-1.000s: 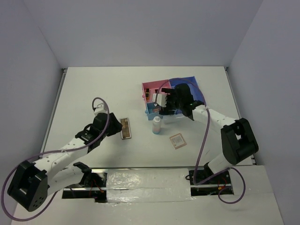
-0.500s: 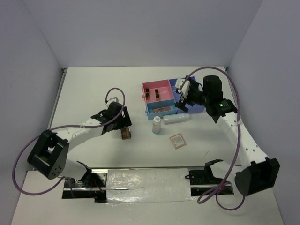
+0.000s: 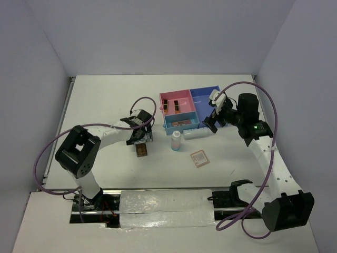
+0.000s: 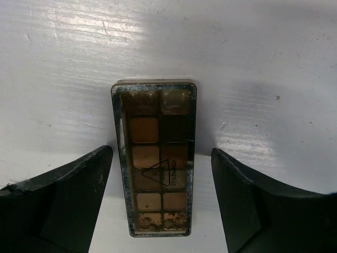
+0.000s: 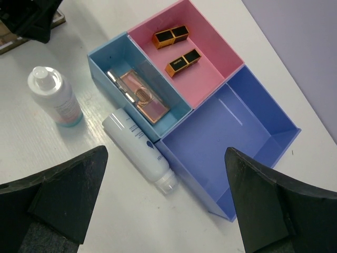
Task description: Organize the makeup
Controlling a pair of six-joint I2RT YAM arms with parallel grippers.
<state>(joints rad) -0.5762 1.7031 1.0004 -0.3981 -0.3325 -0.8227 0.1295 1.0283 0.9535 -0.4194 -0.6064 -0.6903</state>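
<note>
Left jaws have moved astride the long brown palette [image 4: 155, 163], spread wide; right jaws gape empty.

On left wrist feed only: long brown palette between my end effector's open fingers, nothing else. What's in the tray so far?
Observer: Two black-gold pieces in the pink compartment, a pinkish compact in the light-blue compartment; the dark-blue compartment has nothing in it.
Operator: What's not put away?
Observer: An upright bottle and a lying bottle by the light-blue compartment, plus a square compact lying apart from both.
Operator: Other arm?
Observer: Right end effector open, empty, beside the dark-blue compartment.
</note>
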